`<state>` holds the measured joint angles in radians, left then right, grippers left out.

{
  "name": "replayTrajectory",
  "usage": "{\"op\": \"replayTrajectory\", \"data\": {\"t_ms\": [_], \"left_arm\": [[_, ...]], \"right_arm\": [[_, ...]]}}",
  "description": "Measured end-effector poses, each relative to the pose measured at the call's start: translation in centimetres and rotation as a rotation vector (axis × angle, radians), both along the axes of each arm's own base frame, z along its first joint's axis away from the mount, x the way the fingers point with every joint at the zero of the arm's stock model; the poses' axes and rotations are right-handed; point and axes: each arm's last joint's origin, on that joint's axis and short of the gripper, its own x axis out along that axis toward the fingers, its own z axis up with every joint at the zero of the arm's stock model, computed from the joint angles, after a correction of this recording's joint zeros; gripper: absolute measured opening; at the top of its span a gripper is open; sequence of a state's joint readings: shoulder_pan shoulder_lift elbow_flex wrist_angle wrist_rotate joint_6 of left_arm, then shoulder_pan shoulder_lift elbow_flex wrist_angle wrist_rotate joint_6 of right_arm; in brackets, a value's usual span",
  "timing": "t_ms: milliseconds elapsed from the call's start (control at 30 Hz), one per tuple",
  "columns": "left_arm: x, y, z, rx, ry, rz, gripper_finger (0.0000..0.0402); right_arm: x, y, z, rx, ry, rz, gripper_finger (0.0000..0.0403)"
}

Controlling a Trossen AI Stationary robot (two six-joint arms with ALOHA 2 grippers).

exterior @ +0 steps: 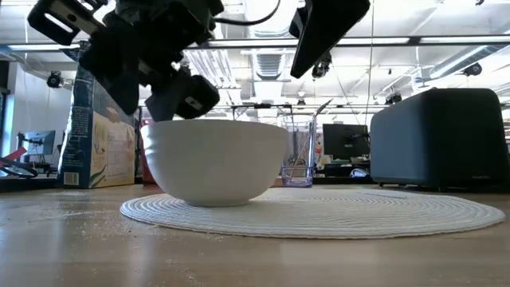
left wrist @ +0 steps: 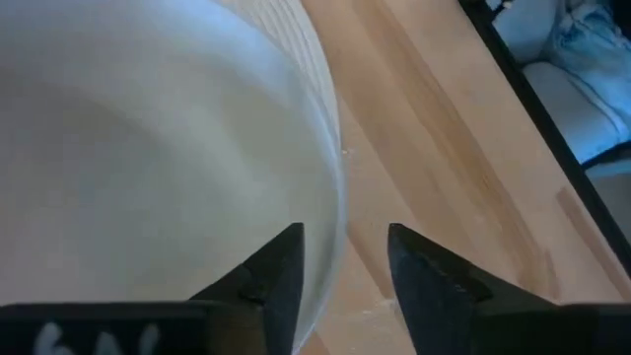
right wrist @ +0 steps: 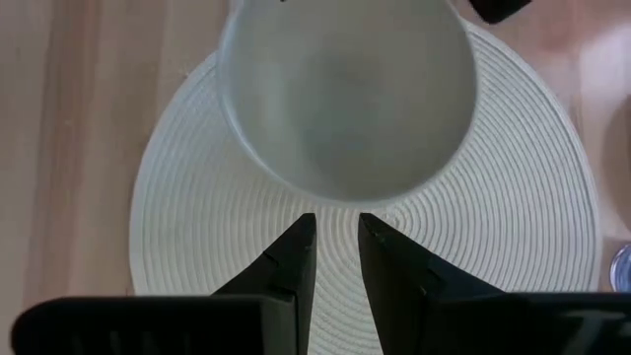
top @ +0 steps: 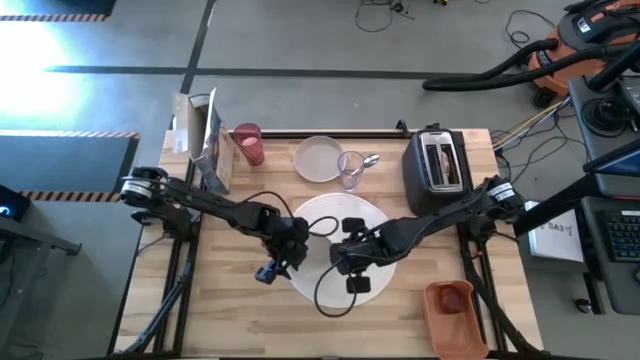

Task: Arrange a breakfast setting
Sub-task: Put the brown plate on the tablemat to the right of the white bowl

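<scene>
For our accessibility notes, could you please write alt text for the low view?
A white bowl sits on a round white woven placemat on the wooden table, with a dark robot arm hanging just above the bowl's rim. Behind stand a cereal box, a clear glass and a black toaster.
</scene>
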<state>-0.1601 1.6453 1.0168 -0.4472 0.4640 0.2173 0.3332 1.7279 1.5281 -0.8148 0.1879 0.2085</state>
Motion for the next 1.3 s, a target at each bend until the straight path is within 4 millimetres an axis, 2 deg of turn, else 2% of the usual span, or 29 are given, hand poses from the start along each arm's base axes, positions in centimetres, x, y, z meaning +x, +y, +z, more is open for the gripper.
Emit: {"op": "replayTrajectory", "data": {"t_ms": [133, 333, 567, 700, 967, 1133, 1300], "left_arm": [[-0.6, 0.1, 1.3, 0.014, -0.051, -0.029, 0.0147], [-1.6, 0.6, 3.2, 0.107, -0.097, 0.017, 0.0140], [-3.2, 1.9, 4.4, 0.206, -0.088, 0.079, 0.0132], [-3.7, 4.1, 4.9, 0.235, -0.121, 0.114, 0.0132], [-3.0, 9.4, 5.3, 0.370, -0.241, 0.203, 0.0132], [-2.0, 12.6, 4.1, 0.369, -0.257, 0.278, 0.0132], [-1.0, 15.6, 2.0, 0.412, -0.267, 0.287, 0.0131]], "right_arm": [[0.0, 0.0, 0.1, 0.001, -0.002, 0.000, 0.0070], [-0.2, -0.1, 0.0, 0.004, 0.029, -0.026, 0.0070], [-0.6, -0.2, -0.2, 0.063, 0.060, -0.159, 0.0070], [-0.5, -0.2, -0.2, 0.069, 0.058, -0.170, 0.0070], [-0.2, -1.2, -0.2, 0.067, 0.059, -0.194, 0.0070], [-0.2, -3.5, -0.4, 0.041, 0.109, -0.246, 0.0070], [-0.9, -7.0, -0.6, -0.046, 0.230, -0.350, 0.0070]]}}
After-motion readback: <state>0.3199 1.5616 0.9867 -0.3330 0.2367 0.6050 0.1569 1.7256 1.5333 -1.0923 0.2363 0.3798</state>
